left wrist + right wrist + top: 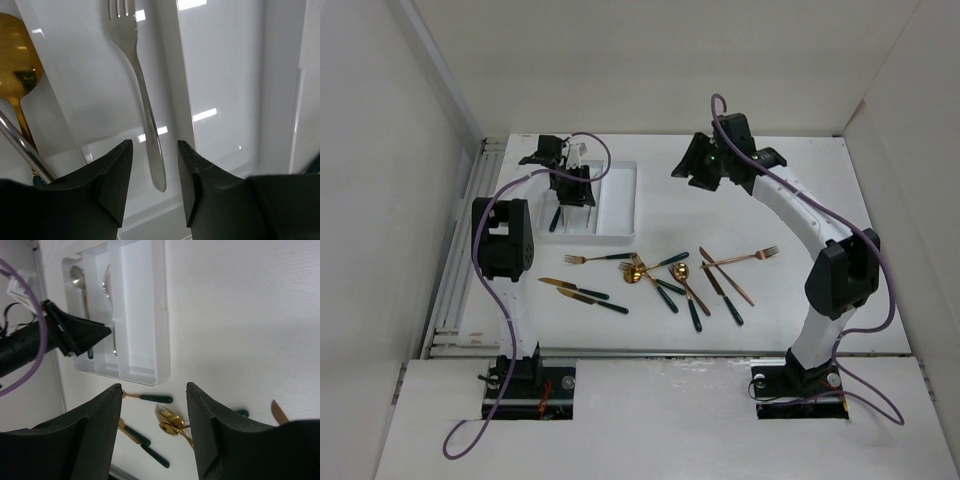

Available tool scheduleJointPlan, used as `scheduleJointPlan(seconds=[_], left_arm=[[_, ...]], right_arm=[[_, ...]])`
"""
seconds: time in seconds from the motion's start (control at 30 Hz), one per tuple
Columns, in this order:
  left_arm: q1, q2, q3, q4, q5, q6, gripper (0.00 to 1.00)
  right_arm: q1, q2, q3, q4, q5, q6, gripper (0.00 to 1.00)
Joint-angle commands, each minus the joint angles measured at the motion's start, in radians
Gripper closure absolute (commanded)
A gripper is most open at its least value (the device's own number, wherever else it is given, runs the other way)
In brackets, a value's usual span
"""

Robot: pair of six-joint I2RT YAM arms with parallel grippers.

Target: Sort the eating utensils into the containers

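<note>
The white cutlery tray lies at the back left, with three long compartments. My left gripper hangs low over it, jaws open. In the left wrist view a silver fork lies flat in the middle compartment, its handle end between my open fingers, untouched. A gold spoon lies in the left compartment. My right gripper is raised right of the tray, open and empty. Several gold utensils with dark green handles lie loose on the table in front.
Loose on the table: a fork and two knives below the tray, spoons in the middle, a fork and knives to the right. The tray's right compartment holds nothing. White walls enclose the table.
</note>
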Motion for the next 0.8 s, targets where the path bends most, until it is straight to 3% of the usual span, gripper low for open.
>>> scheduleJointPlan(seconds=[0.0, 0.23, 0.43, 0.77], left_arm=[[0.002, -0.018, 0.018, 0.003, 0.018, -0.009, 0.62], [0.002, -0.039, 0.052, -0.015, -0.032, 0.000, 0.55], [0.002, -0.091, 0.140, -0.052, -0.110, 0.020, 0.52], [0.002, -0.208, 0.118, -0.052, -0.111, 0.030, 0.49]], right_arm=[[-0.026, -0.062, -0.035, -0.077, 0.104, -0.006, 0.40], [-0.129, -0.163, -0.254, -0.211, 0.278, 0.127, 0.36], [-0.181, -0.151, -0.431, -0.202, 0.278, 0.160, 0.39], [-0.241, -0.075, -0.509, -0.156, 0.221, 0.195, 0.44]])
